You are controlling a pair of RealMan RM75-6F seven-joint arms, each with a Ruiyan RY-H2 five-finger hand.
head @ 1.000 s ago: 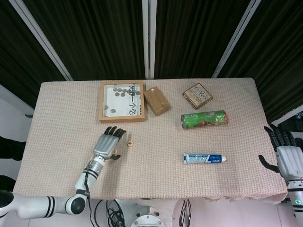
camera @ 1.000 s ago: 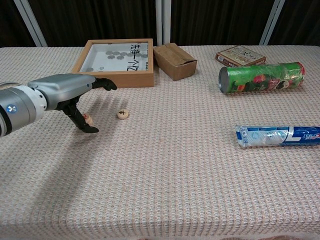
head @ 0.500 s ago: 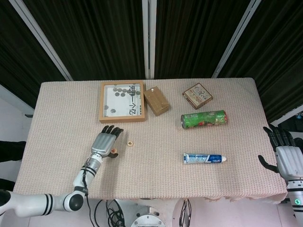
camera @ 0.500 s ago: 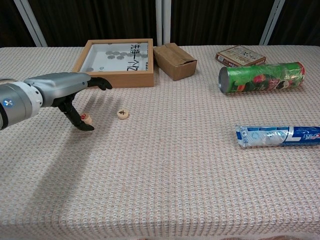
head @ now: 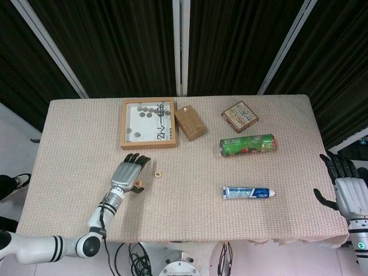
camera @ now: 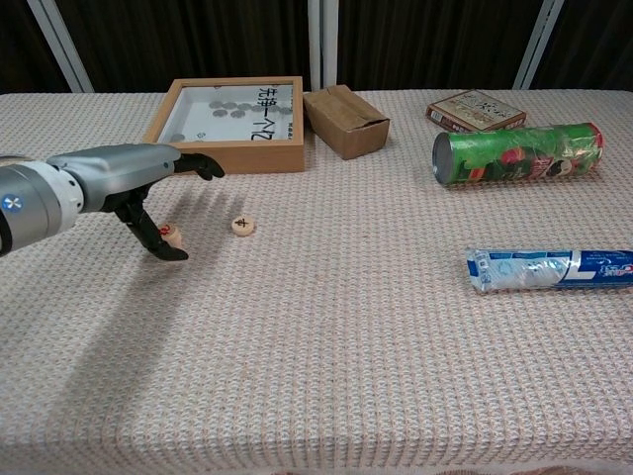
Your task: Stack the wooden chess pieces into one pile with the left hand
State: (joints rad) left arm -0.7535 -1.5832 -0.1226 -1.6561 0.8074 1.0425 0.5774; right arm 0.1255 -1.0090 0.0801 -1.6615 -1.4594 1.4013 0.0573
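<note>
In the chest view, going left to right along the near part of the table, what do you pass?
Left hand → chess piece with red mark beside its thumb → chess piece with dark mark → toothpaste tube.

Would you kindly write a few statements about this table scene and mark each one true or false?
1. Two chess pieces lie apart on the cloth: one by the left hand, the other chess piece further right. True.
2. The green can stands upright. False: it lies on its side.
3. The toothpaste tube lies nearer the front edge than the can. True.
4. The cardboard box sits inside the wooden tray. False: it stands beside the tray.
5. The right hand holds the tube. False: it is off the table's edge, holding nothing.
</note>
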